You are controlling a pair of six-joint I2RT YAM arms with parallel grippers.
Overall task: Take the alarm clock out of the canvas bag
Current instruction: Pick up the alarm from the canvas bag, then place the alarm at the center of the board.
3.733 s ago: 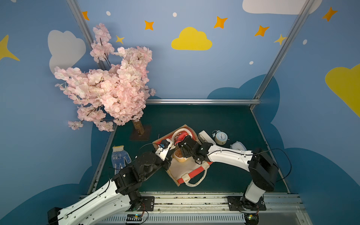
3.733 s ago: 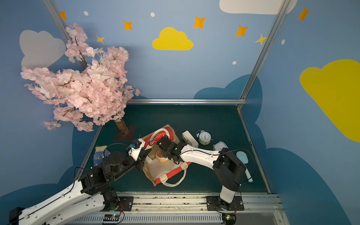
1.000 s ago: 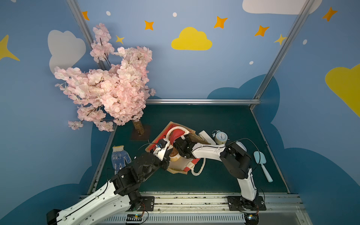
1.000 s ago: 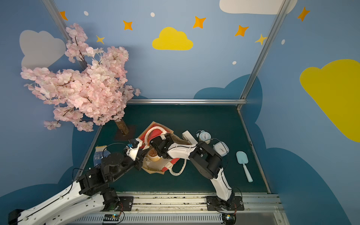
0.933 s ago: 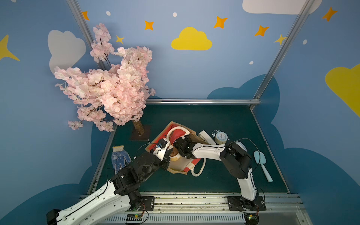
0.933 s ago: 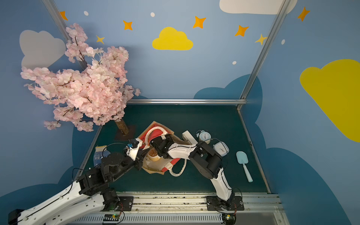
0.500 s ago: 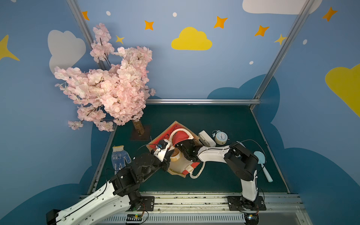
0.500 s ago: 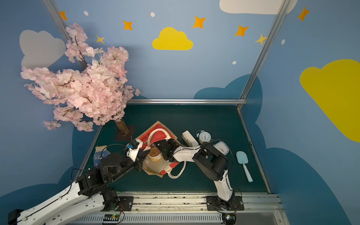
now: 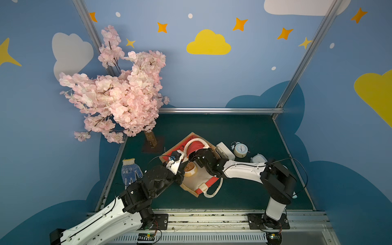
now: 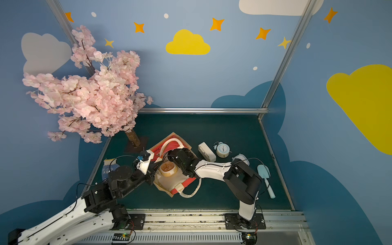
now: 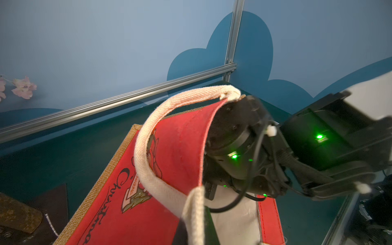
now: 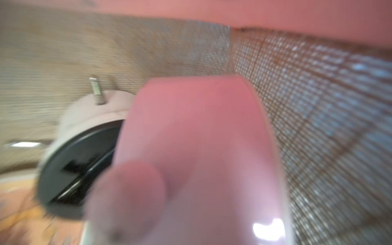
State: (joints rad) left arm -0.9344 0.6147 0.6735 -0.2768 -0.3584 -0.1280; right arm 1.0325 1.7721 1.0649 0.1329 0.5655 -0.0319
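The left gripper (image 9: 182,166) is still clamped on the boxy red-and-burlap canvas bag (image 9: 209,183), whose mouth now gapes wider. Inside its far end, the pale round black-backed alarm clock (image 12: 80,161) sits just before the right gripper (image 9: 200,153) (its jaws we cannot read): grasping seems next.

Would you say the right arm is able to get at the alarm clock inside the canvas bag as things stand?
Probably yes: the left gripper holds the canvas bag open, the right arm reaches inside, and its blurred wrist view shows the alarm clock close by, nothing visibly between.
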